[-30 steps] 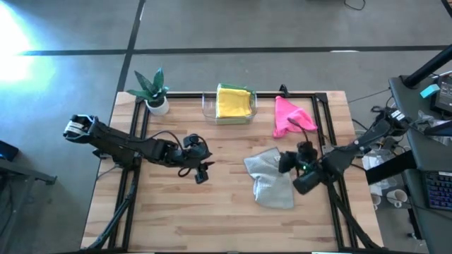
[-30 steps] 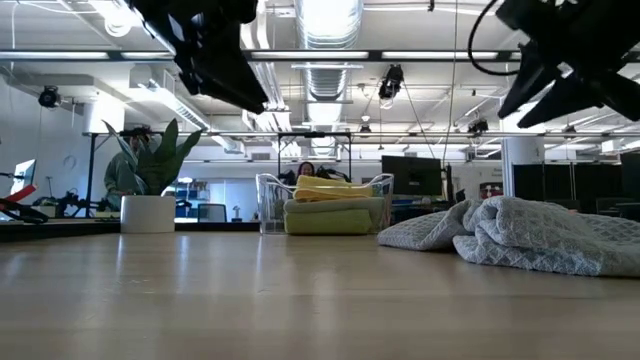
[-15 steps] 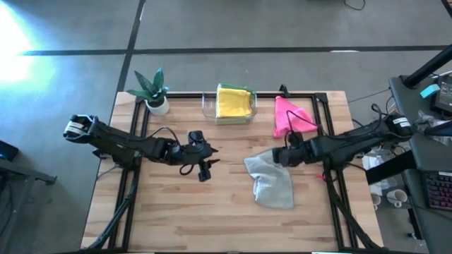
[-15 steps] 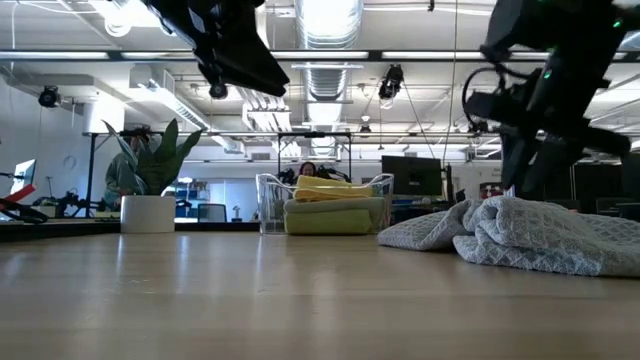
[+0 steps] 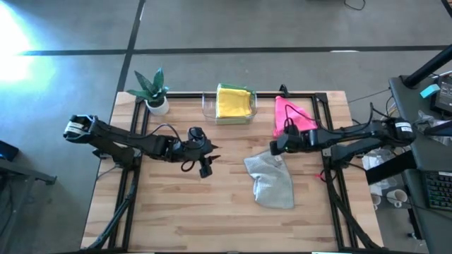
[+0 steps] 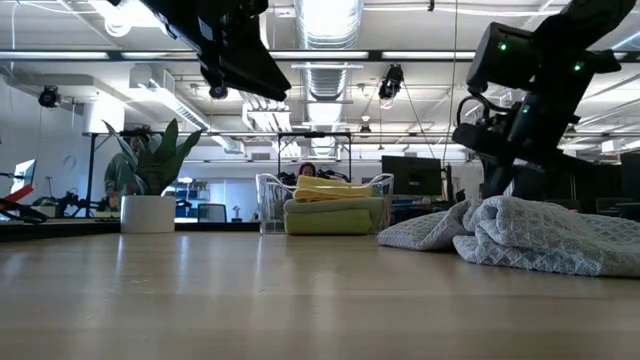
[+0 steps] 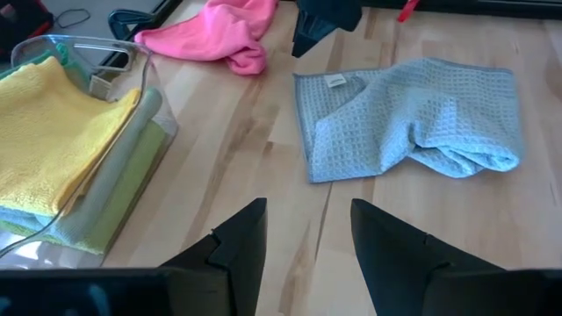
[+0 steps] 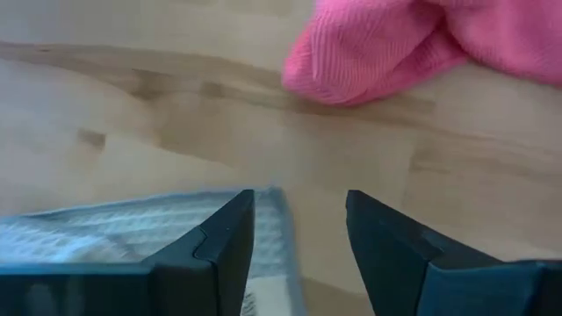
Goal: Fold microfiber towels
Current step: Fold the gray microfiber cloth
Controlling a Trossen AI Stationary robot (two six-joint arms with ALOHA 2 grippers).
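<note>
A grey waffle-weave towel [image 5: 270, 180] lies crumpled on the table right of the middle; it also shows in the left wrist view [image 7: 413, 118] and the low view [image 6: 520, 236]. A pink towel [image 5: 291, 115] lies bunched at the far right. A yellow towel [image 5: 234, 101] lies on a lime green one [image 7: 114, 206] in a clear tray [image 5: 209, 107]. My right gripper [image 5: 275, 147] is open just above the grey towel's far corner [image 8: 263, 197], between the grey and pink towels. My left gripper [image 5: 205, 167] is open and empty above the table's middle.
A potted plant [image 5: 154, 90] stands at the far left corner. Bare wood lies along the near side and the left half of the table [image 5: 176, 212]. A black frame [image 5: 134, 127] runs along the table's sides.
My right gripper has swung from the grey towel's right side toward the far edge and a little left, turning, and now stands over the towel's far corner. My left gripper has shifted slightly toward the right. The towels have not moved.
</note>
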